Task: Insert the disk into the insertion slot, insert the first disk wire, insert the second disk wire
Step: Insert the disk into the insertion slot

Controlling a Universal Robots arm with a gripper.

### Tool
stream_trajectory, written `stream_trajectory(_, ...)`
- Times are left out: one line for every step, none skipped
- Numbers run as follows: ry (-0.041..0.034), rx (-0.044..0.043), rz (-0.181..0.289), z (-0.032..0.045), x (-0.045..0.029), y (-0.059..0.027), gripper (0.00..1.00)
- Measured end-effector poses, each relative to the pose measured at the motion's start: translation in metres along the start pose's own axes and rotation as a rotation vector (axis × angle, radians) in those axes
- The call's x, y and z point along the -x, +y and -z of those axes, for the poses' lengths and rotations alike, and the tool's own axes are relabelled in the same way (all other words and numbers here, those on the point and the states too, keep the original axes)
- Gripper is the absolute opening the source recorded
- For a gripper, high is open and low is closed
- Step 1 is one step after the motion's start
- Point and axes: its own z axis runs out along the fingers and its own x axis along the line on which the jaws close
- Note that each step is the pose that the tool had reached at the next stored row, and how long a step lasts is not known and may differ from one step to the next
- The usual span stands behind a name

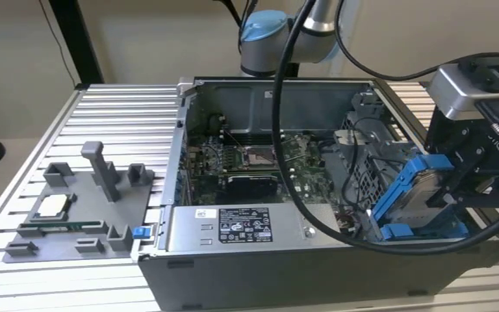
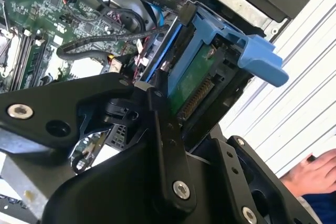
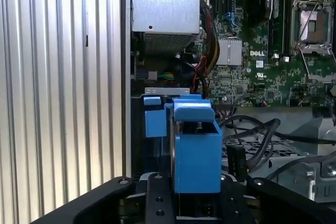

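Two black fingers (image 3: 156, 199) of the tool (image 3: 195, 209) are clamped from either side on the disk (image 3: 197, 153) at its blue bracket. The disk is carried on edge and tilted rather than flat, presumably so that one end can be led between the rails first. In the second wrist view its green circuit-board face and a bare connector row (image 2: 198, 98) are turned back toward the wrist. No wire is seen plugged in, and the opposite end is judged to lead. The long axis is judged to slope downward from the tool into the open computer case (image 1: 275, 273), at the exterior view's right. Just beneath it lies the insertion slot (image 1: 366, 185), a perforated grey bay with blue tabs. The disk is held at its mouth and is judged not yet seated. Loose black cables (image 3: 252, 132) are draped just beside the bay. Farther in, the motherboard (image 1: 249, 156) and the silver power-supply box (image 1: 232, 227) can be made out. Well apart, a grey fixture tray (image 1: 67, 218) is laid on the ribbed worktop (image 1: 119, 110), and a person's hand (image 2: 315, 174) is seen over the worktop.
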Motion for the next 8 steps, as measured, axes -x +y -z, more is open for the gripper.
stream_trajectory(0.0000,0.0000,0.000,0.0000,0.0000,0.0000,0.00)
stream_trajectory(0.0000,0.0000,0.000,0.0000,0.0000,0.0000,0.00)
stream_trajectory(0.0000,0.0001,0.000,0.0000,0.0000,0.0000,0.00)
stream_trajectory(0.0002,0.0002,0.000,0.0003,0.0000,0.0000,1.00)
stream_trajectory(0.0002,0.0003,0.000,0.0014,0.0001,0.0001,1.00)
stream_trajectory(-0.0001,0.0008,0.000,0.0032,0.0004,0.0002,1.00)
stream_trajectory(0.0000,0.0018,-0.001,0.0059,0.0007,0.0002,1.00)
stream_trajectory(0.0001,0.0031,-0.001,0.0090,0.0011,0.0002,1.00)
